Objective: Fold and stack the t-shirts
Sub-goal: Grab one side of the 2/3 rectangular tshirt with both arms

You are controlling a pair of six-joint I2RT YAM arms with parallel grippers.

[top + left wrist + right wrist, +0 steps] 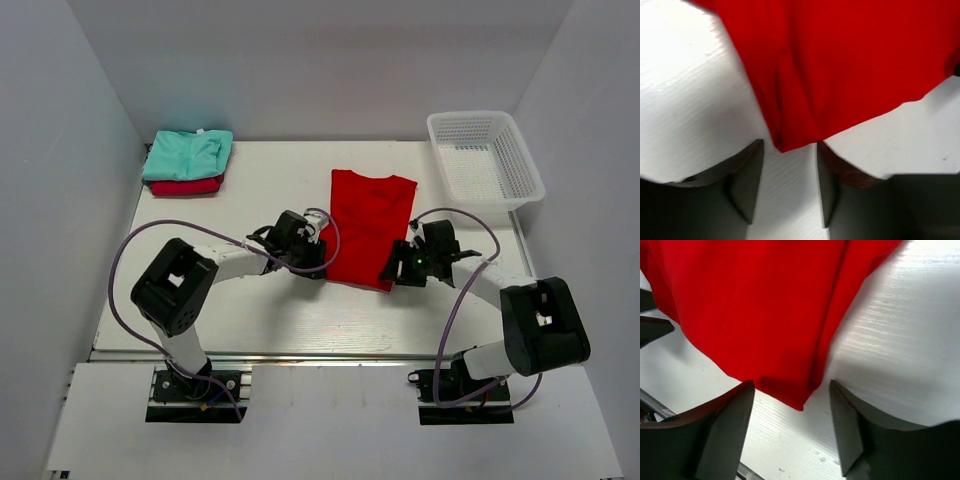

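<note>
A bright red t-shirt (366,226) lies flat on the white table, folded into a long strip, collar end far. My left gripper (318,260) is open at its near left corner; in the left wrist view the corner (790,142) lies just ahead of the open fingers (752,172). My right gripper (396,272) is open at the near right corner, which shows between and just ahead of its fingers (735,425) in the right wrist view (795,395). A folded mint green t-shirt (188,154) lies on a crimson-pink one (186,186) at the far left.
A white mesh basket (484,158) stands at the far right. White walls enclose the table (300,320) on three sides. Both arms' cables loop over the near part of the table.
</note>
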